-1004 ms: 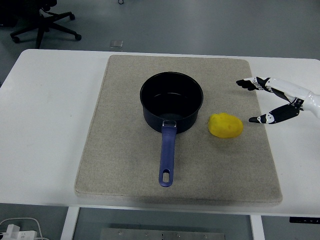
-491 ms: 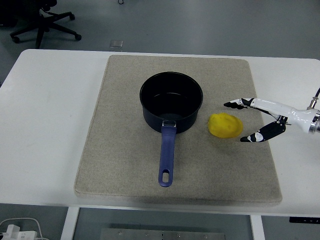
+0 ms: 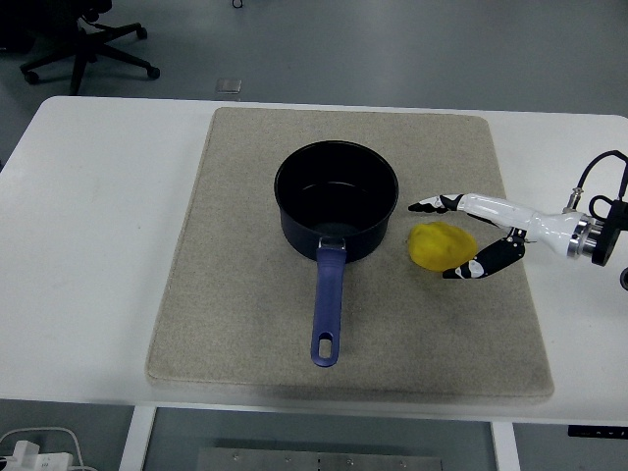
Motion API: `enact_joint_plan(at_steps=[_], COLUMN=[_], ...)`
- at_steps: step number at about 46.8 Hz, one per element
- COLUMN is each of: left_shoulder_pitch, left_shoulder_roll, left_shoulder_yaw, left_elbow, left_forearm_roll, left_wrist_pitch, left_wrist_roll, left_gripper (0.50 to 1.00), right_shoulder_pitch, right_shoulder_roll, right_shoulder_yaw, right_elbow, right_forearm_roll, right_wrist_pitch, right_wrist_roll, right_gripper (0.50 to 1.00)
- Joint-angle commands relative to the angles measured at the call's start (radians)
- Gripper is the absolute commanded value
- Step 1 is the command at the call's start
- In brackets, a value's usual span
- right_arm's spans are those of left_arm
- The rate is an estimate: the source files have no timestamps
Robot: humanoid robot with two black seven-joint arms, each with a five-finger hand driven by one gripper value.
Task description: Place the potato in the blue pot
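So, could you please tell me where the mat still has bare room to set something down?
The mat is bare left of the blue pot and its handle, along the far edge behind the pot, and across the near right corner. It is crowded right of the pot, where the right hand brackets the potato.

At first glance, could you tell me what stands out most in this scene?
A yellow potato lies on the beige mat, right of the middle. The right robot hand brackets it with open fingers, not yet closed. Just to its left sits the empty blue pot, handle pointing at the table's near edge.
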Motion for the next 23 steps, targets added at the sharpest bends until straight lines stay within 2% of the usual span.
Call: enact_joint_plan(at_steps=[1, 23], left_shoulder_pitch=[0.000, 0.000], left_shoulder_roll=[0.000, 0.000], left_shoulder_yaw=[-0.001, 0.001], left_elbow=[0.000, 0.000], left_forearm_roll=[0.000, 0.000], left_wrist_pitch=[0.000, 0.000], left_wrist_roll=[-0.001, 0.000], left_gripper=[0.994, 0.994], right_shoulder_pitch=[0.002, -0.001], right_shoulder_roll=[0.009, 0.034], right_shoulder_yaw=[-0.013, -0.026], right_elbow=[-0.012, -0.057], right_forearm_roll=[-0.001, -0.026], right_wrist_pitch=[-0.010, -0.023], right_wrist_roll=[0.000, 0.009], right_gripper=[0.930, 0.915])
